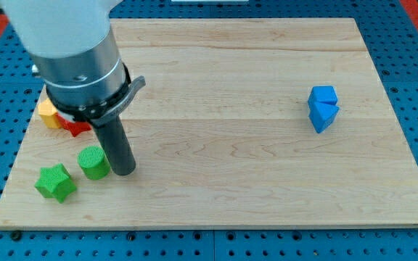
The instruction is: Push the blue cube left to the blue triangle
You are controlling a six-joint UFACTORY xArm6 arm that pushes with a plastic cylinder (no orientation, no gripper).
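Observation:
The blue cube point(324, 95) and the blue triangle point(323, 114) sit touching each other at the view's right, the cube just above the triangle. My tip point(124, 171) rests on the board at the view's lower left, far from both blue blocks. It stands right beside the green cylinder point(93, 162), on its right side.
A green star-shaped block point(55, 182) lies at the lower left. An orange block point(48, 113) and a red block point(76, 126) sit at the left edge, partly hidden by the arm. The wooden board point(223, 203) ends near the blue blocks on the right.

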